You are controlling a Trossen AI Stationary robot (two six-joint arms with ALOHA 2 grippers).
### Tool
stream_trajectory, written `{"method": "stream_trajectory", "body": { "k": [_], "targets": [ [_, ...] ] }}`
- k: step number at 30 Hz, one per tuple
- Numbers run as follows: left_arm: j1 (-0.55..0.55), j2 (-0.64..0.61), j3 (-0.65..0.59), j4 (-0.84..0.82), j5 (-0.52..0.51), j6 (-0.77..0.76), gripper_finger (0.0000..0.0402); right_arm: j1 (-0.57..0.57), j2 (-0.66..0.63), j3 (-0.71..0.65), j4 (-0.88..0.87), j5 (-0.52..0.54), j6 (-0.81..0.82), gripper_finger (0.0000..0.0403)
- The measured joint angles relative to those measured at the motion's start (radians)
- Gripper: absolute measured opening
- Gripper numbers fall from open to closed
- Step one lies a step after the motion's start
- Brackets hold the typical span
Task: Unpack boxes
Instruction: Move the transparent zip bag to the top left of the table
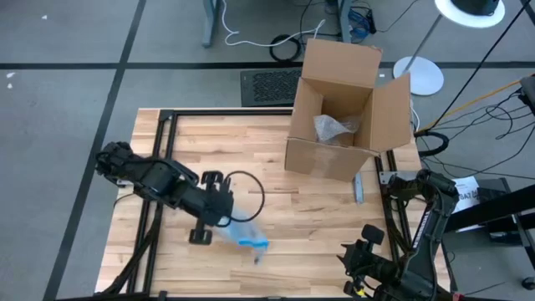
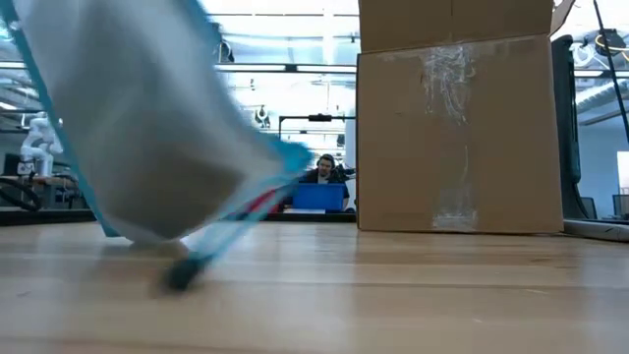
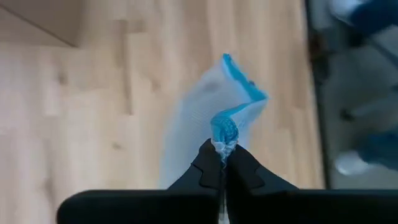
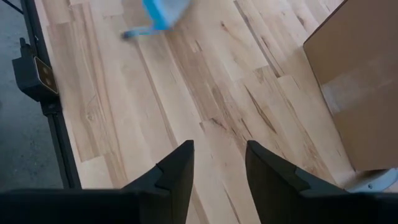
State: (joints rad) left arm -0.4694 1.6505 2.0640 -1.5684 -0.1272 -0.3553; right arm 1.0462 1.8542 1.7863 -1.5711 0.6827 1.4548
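The left dark six-joint arm reached from the left edge of the table toward its middle, wrist high over the surface. Its left two-finger gripper (image 3: 222, 163) had both dark fingers (image 3: 208, 168) pressed together, pinching a thin blue-edged clear plastic pouch (image 3: 205, 106). The right dark arm sat folded at the table's right near corner, and its right two-finger gripper (image 4: 219, 163) stood with fingers parted, holding nothing.
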Motion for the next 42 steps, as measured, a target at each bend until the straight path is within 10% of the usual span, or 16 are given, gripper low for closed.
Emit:
{"method": "stream_trajectory", "body": {
  "k": [18, 25, 42],
  "targets": [
    [-0.011, 0.002, -0.009, 0.098, 0.020, -0.006, 0.0246, -0.013, 0.000, 0.000, 0.008, 0.000, 0.001, 0.0134],
    [-0.042, 0.038, -0.050, 0.105, -0.102, -0.047, 0.0253, -0.013, 0.000, 0.000, 0.058, 0.015, -0.006, 0.0134],
    [-0.158, 0.045, -0.777, 0.779, 0.026, -0.157, 0.0173, -0.119, 0.061, -0.173, 0.539, 0.047, -0.310, 0.0134]
  ]
}}
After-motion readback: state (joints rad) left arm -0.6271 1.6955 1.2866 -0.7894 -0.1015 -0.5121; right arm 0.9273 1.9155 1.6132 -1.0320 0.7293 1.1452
